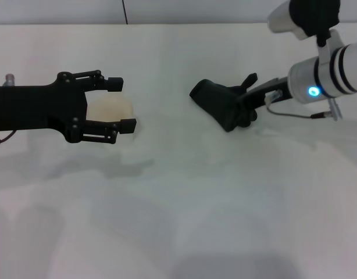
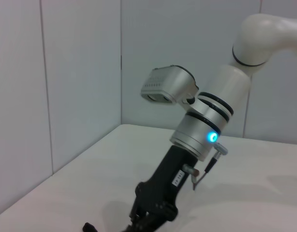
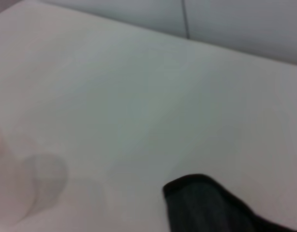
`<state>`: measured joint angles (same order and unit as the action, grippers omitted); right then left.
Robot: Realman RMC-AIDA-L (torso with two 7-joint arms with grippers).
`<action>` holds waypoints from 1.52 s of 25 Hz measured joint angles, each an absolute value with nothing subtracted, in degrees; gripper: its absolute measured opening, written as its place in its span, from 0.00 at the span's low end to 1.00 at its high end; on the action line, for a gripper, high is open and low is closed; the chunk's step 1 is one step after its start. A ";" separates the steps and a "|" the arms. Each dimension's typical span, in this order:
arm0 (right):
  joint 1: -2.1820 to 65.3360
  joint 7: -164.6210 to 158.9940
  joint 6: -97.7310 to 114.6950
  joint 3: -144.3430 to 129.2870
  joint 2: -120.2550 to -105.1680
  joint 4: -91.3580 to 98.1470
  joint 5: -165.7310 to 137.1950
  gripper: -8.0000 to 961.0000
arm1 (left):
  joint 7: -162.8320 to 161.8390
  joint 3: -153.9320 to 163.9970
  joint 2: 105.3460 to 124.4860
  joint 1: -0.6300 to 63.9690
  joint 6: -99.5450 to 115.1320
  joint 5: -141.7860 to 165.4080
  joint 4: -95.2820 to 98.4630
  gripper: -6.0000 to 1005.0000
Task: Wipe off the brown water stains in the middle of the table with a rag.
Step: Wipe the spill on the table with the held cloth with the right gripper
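Note:
The black rag (image 1: 216, 102) is pinched in my right gripper (image 1: 243, 103), right of the middle of the white table (image 1: 196, 203), and trails toward the centre. I cannot tell whether it touches the surface. Its edge also shows in the right wrist view (image 3: 211, 205). No brown stain shows on the table in any view. My left gripper (image 1: 121, 104) is at the left, open, its fingers (image 1: 114, 84) on either side of a whitish translucent cup (image 1: 110, 110).
The right arm with a blue light (image 1: 313, 91) reaches in from the far right and also shows in the left wrist view (image 2: 201, 130). A grey wall (image 1: 196, 10) runs along the table's far edge.

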<state>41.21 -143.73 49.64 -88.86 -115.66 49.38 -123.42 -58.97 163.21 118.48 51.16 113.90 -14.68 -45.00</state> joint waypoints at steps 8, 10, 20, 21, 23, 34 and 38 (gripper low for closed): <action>41.08 -143.84 53.99 -91.86 -115.94 52.03 -122.79 0.06 | -58.82 163.21 118.48 51.16 113.84 -14.68 -45.00 0.88; 40.82 -143.91 55.56 -92.01 -115.94 53.30 -122.75 0.06 | -58.80 163.21 118.47 51.16 113.81 -14.68 -45.00 0.88; 36.90 -144.08 64.60 -92.04 -115.73 61.63 -121.39 0.06 | -58.79 163.21 118.47 51.15 113.74 -14.68 -45.00 0.88; 36.74 -144.09 65.09 -92.12 -115.74 61.94 -121.32 0.06 | -58.80 163.21 118.47 51.20 113.74 -14.68 -45.00 0.88; 36.38 -144.09 66.79 -92.54 -115.80 62.67 -121.17 0.06 | -58.80 163.21 118.47 51.33 113.72 -14.69 -45.00 0.88; 36.23 -144.86 69.60 -94.61 -115.92 62.61 -120.57 0.06 | -58.80 163.21 118.47 51.74 113.79 -14.76 -45.00 0.88; 37.48 -144.94 67.87 -94.61 -116.03 62.42 -120.58 0.06 | -58.79 163.21 118.47 51.87 113.81 -14.77 -45.00 0.88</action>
